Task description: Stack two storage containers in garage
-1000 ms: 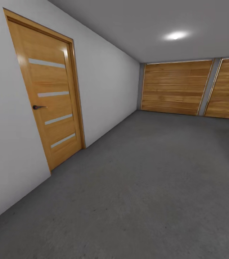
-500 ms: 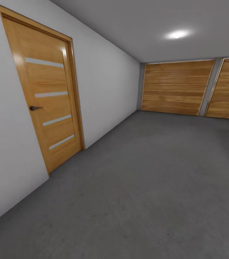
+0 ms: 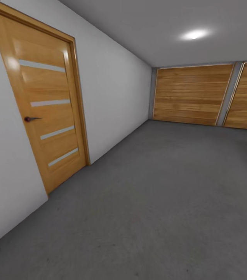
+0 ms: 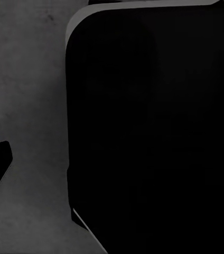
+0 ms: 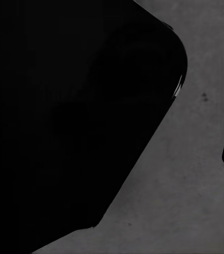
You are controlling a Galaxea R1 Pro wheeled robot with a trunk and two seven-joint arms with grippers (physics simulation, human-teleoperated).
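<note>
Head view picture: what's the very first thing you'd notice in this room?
Probably the tall wooden door with pale stripes, shut in the white wall at the left. Next, the two big wooden garage doors at the far end, under a glowing ceiling light. Grey concrete floor stretches between them.

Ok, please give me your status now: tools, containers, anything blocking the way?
Tool states: cannot tell. In the garage, grey concrete floor ahead. Closed wooden door on left wall, wooden garage doors at far end.
</note>
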